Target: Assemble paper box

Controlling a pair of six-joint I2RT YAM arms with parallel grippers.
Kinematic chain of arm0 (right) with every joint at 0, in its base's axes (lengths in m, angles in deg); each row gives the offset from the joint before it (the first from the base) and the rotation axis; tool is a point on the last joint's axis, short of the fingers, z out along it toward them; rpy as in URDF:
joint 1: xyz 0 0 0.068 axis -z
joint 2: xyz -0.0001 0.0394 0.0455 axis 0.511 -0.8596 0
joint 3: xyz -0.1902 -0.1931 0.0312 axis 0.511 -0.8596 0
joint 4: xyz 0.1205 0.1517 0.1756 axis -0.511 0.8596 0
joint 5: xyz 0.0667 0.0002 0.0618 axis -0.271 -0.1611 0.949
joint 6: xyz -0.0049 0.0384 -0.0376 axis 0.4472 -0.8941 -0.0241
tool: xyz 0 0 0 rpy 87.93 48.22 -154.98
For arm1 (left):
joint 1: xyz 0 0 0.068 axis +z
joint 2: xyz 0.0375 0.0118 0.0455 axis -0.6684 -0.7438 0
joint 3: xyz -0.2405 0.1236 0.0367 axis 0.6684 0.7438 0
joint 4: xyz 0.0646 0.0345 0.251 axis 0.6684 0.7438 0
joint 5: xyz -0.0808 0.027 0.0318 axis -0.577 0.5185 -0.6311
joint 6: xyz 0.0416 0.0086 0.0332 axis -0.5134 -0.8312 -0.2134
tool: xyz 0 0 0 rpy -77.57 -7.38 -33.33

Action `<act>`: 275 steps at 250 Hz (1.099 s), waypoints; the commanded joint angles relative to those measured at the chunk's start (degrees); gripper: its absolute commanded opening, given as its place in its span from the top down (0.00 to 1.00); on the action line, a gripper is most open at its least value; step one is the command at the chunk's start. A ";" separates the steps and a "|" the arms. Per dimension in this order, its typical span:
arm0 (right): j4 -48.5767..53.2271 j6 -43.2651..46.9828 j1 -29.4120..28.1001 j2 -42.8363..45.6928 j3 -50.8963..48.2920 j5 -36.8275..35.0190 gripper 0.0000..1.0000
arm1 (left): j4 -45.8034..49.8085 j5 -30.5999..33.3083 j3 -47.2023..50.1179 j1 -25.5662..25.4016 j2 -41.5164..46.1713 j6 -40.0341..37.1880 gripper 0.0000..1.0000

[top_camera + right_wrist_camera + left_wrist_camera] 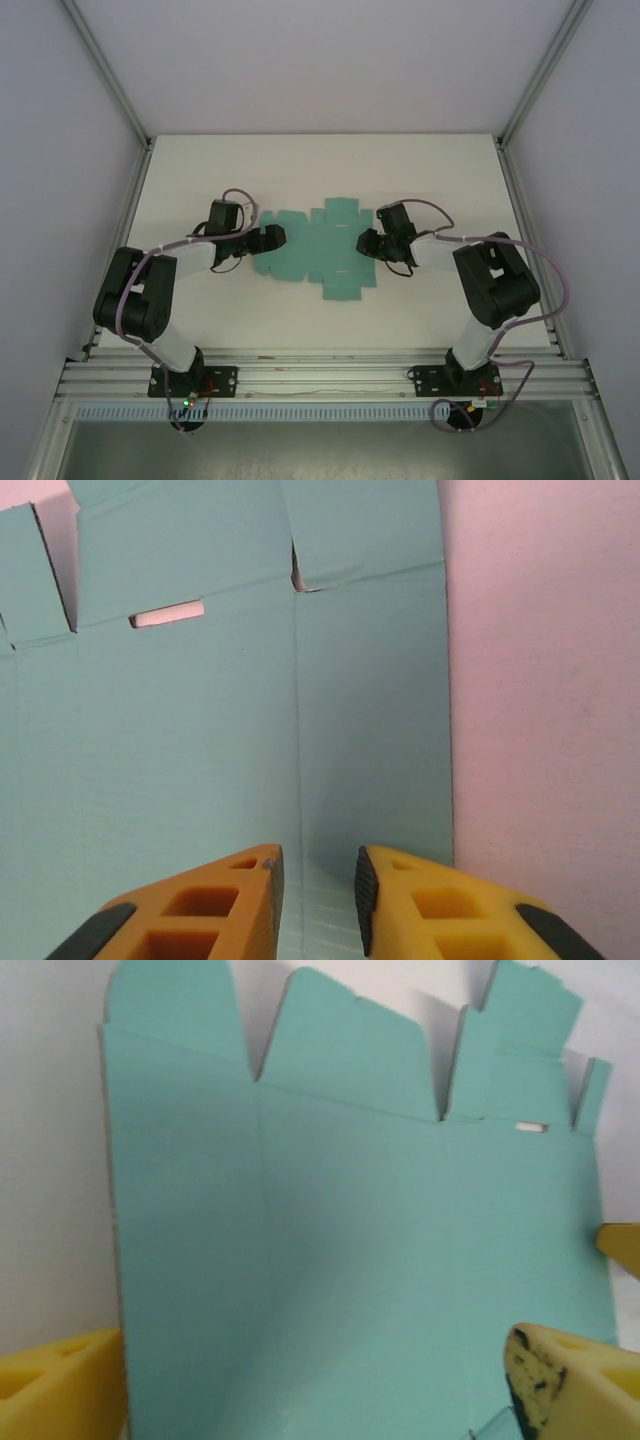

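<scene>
Paper box (318,250): flat teal die-cut sheet, centre of frame on table (200,170). Left gripper (274,238): at sheet's left edge, jaws wide apart, empty. Right gripper (366,243): at right edge, jaws narrowly parted, empty.

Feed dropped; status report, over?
Left gripper open over flat teal-green card sheet, left end. Right gripper narrowly open over right edge. Sheet unfolded on white table.

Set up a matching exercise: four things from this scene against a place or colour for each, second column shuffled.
1. paper box
2. left gripper
3. right gripper
4. table

A. at the sheet's right end
B. white surface
C. teal, unfolded sheet
D. at the sheet's left end

Pairs: 1-C, 2-D, 3-A, 4-B
</scene>
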 commanded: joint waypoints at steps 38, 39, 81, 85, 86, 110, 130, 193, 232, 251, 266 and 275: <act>1.51 1.91 2.60 -2.00 -4.77 2.03 0.73 | -13.62 -14.65 3.46 4.97 -3.48 5.68 0.25; 1.50 1.97 2.58 -2.00 -4.77 2.15 0.73 | -13.63 -14.80 3.42 4.98 -3.59 5.67 0.25; 0.70 3.34 2.82 -2.00 -4.95 4.04 0.73 | -15.14 -16.98 3.35 5.03 -5.99 5.44 0.35; 0.63 3.36 2.86 -1.82 -4.95 4.16 0.73 | -15.42 -17.24 3.39 5.01 -6.24 5.64 0.36; 0.53 3.36 2.84 -1.91 -4.95 4.22 0.73 | -15.59 -17.28 3.39 5.00 -6.28 5.70 0.36; -0.16 3.71 2.85 -2.09 -4.78 4.99 0.73 | -18.91 -19.39 3.31 5.01 -8.17 7.83 0.50; -0.17 4.13 2.93 -2.18 -4.49 5.32 0.73 | -20.67 -20.27 2.89 4.98 -9.51 9.02 0.66; 3.18 5.24 4.73 4.65 -1.72 6.99 0.58 | -25.74 -20.46 3.12 5.00 -5.27 13.11 1.00; 4.85 4.98 6.76 15.04 0.81 10.20 0.29 | -30.55 -21.38 3.14 4.98 1.87 19.53 1.00; 5.97 3.90 8.17 19.91 1.83 10.84 0.18 | -33.95 -21.94 3.07 4.98 5.29 23.28 1.00; 6.36 3.65 9.72 22.67 2.50 13.93 0.11 | -35.38 -22.22 2.80 4.98 7.61 25.69 1.00; 5.98 3.41 10.77 23.96 2.76 16.81 0.10 | -35.76 -22.34 2.57 4.99 8.81 26.65 1.00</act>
